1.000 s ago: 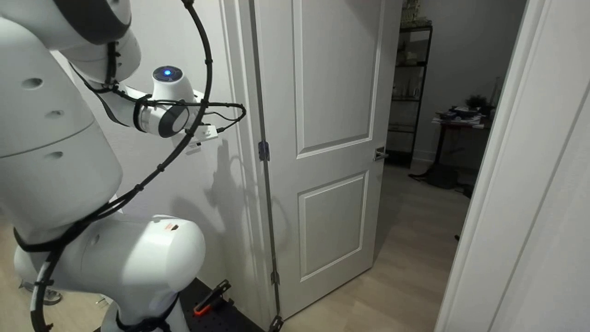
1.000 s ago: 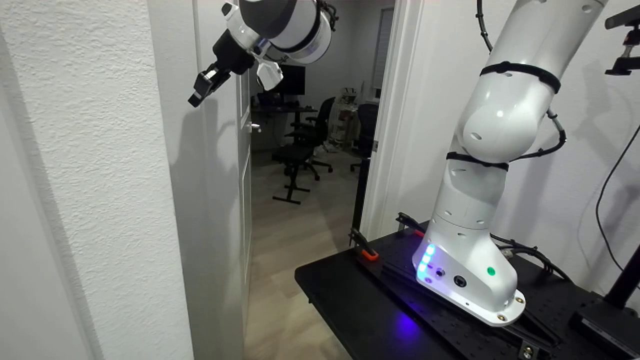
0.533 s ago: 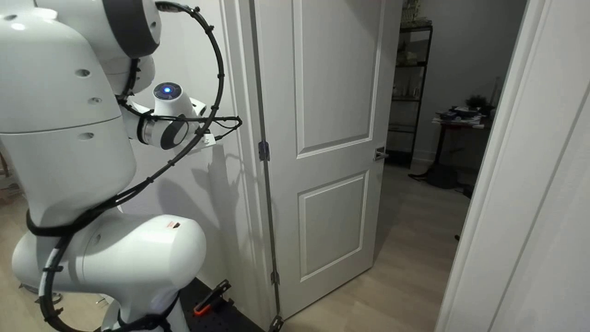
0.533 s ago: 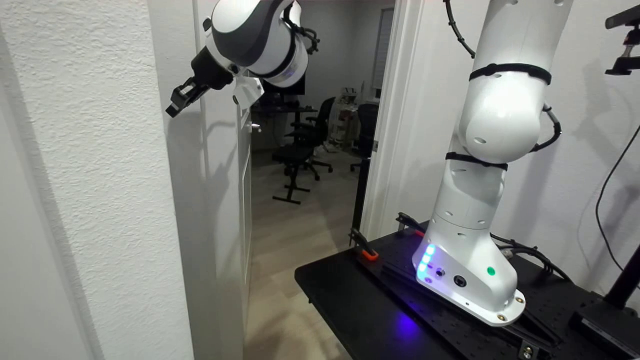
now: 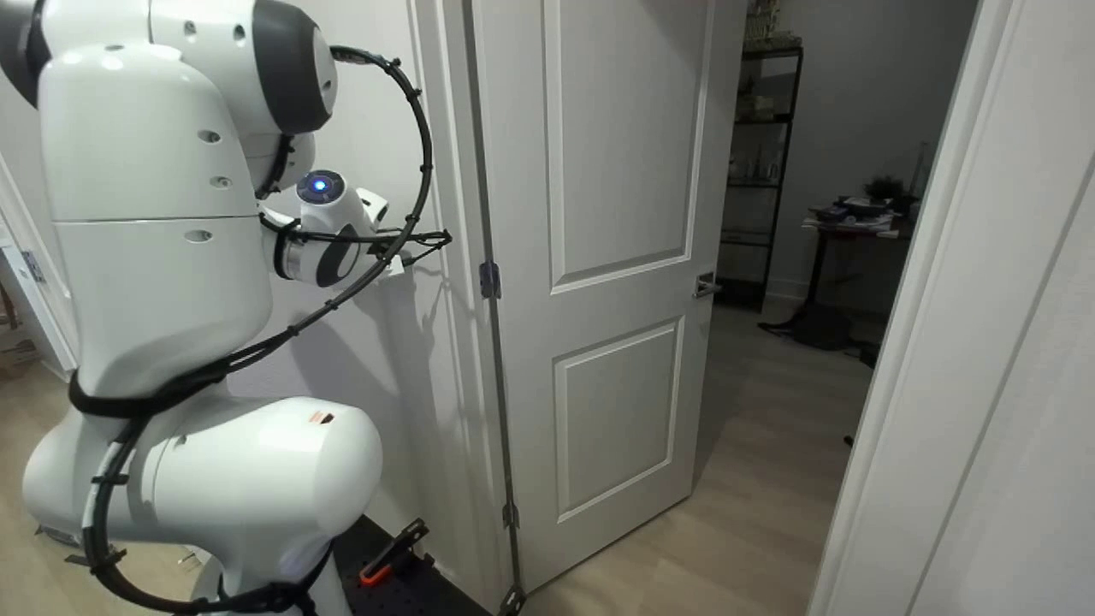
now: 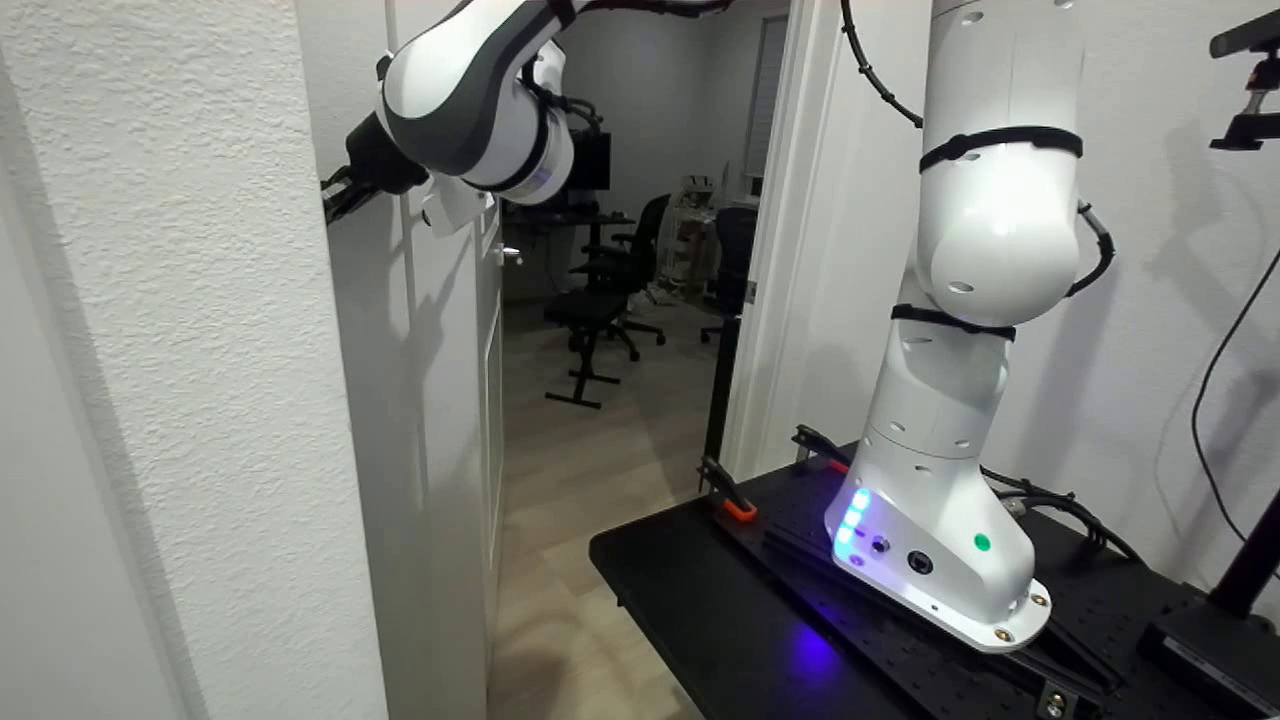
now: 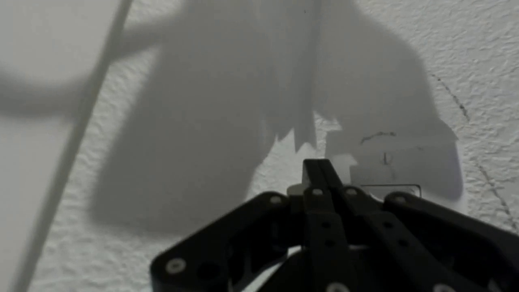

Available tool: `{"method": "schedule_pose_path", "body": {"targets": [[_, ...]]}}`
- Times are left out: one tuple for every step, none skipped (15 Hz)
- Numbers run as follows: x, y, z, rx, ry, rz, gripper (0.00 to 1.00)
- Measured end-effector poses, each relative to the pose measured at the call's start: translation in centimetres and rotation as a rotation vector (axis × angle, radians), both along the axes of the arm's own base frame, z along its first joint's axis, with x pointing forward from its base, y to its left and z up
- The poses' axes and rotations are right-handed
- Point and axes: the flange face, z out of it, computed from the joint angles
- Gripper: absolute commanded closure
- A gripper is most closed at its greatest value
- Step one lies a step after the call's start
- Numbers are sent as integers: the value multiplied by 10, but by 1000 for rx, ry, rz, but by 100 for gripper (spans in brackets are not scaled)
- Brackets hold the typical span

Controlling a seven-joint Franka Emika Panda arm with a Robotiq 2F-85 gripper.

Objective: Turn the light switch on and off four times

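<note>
In an exterior view, your black table (image 6: 680,590) bears a perforated plate (image 6: 1115,590), and the robot's white base (image 6: 930,570) stands on that plate. Two clamps (image 6: 728,490) sit along the far edge; a black stand's foot (image 6: 1225,655) rests at the right. Past the table, your pale floor (image 6: 560,480) carries a black bench (image 6: 585,312) and an office chair (image 6: 645,245).

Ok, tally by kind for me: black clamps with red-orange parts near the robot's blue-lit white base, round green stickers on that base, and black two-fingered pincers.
Black clamps: 2
Round green sticker: 1
Black pincer: 1
Total: 4
</note>
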Motion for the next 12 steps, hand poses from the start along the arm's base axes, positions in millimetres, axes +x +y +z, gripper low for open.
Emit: {"method": "schedule_pose_path", "body": {"targets": [[3,2,0,6,-2,-3,100],[5,4,0,12,-1,-6,100],[7,5,1,18,-1,-8,100],[9,6,3,23,-3,-11,100],[11,6,5,27,-1,-15,100],[12,6,6,30,5,-18,100],[13,6,6,32,13,-21,100],[14,5,7,28,22,-21,100],[15,3,7,20,39,-23,100],[18,0,6,4,65,-21,100],[22,-4,5,-18,98,-19,100],[26,-8,6,-45,124,-9,100]]}}
